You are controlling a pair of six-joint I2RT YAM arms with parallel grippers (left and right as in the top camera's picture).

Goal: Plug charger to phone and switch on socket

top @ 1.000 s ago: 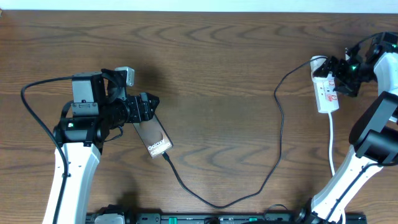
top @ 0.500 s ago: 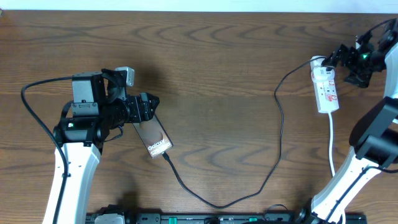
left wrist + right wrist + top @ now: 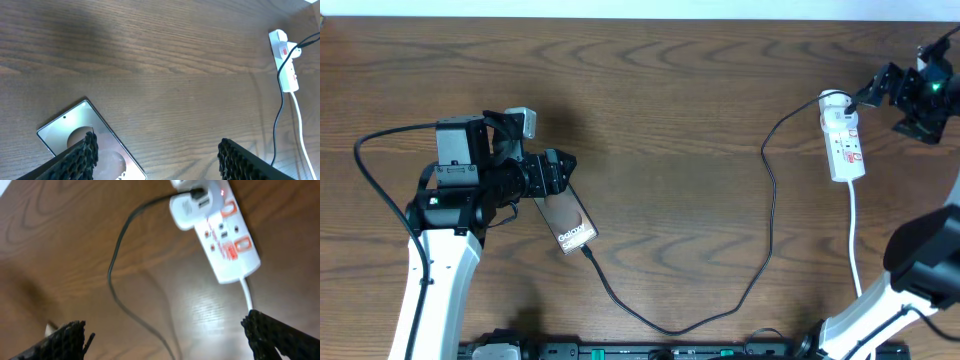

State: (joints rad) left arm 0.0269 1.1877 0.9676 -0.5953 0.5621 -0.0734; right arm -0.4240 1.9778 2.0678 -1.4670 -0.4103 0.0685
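Note:
The phone [image 3: 568,222] lies flat at the left, "Galaxy" lettering at its near end; it also shows in the left wrist view [image 3: 82,137]. The black charger cable [image 3: 670,328] meets the phone's near short end, loops across the table and ends in a plug in the far end of the white socket strip [image 3: 844,140]. My left gripper [image 3: 554,172] is open and empty over the phone's far end, one finger [image 3: 80,156] above the glass. My right gripper [image 3: 893,105] is open and empty, raised just right of the strip. The right wrist view shows the strip [image 3: 227,237] and plug [image 3: 194,191].
The strip's white cord [image 3: 853,235] runs toward the front edge beside my right arm's base. A black rail [image 3: 670,351] lines the front edge. The cable [image 3: 279,117] and strip [image 3: 284,60] show at the right of the left wrist view.
My right gripper has drawn back from over the socket strip toward the right and far edge. The left arm, phone and cable have not moved.

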